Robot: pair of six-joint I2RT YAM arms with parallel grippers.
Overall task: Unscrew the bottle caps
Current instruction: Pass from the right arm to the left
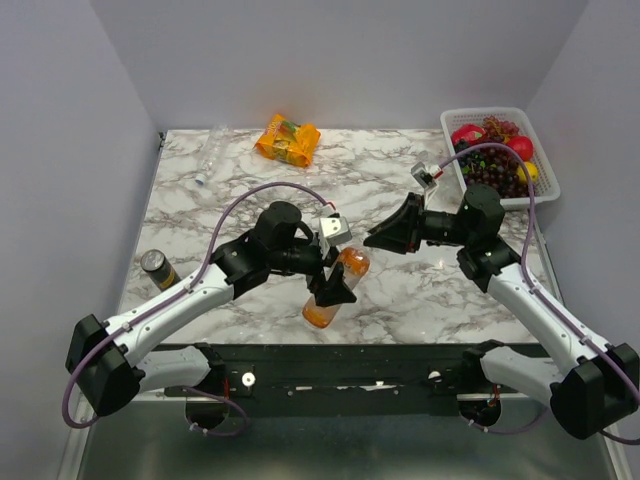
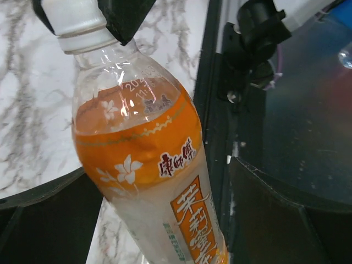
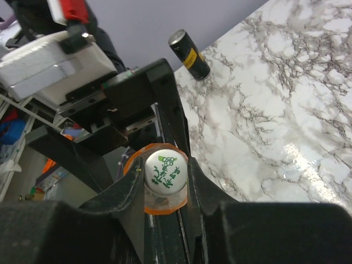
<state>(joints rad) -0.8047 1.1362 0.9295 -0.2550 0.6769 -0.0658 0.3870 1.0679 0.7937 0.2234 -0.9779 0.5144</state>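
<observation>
The bottle with orange liquid (image 1: 352, 266) hangs tilted above the table's near edge, its body between the open fingers of my left gripper (image 1: 333, 287). In the left wrist view the bottle's orange label (image 2: 143, 165) fills the space between my left gripper's (image 2: 165, 220) two fingers. Its white cap (image 3: 165, 171), printed green on top, sits between the fingers of my right gripper (image 3: 166, 176), which press it on both sides. The cap also shows in the left wrist view (image 2: 74, 19). My right gripper (image 1: 378, 238) reaches in from the right. A clear bottle (image 1: 210, 152) with a blue cap (image 1: 200, 181) lies at the back left.
An orange snack packet (image 1: 288, 138) lies at the back middle. A white basket (image 1: 545, 165) of fruit stands at the back right. A dark can (image 1: 158, 268) stands near the left edge and shows in the right wrist view (image 3: 190, 54). Grey walls enclose the table.
</observation>
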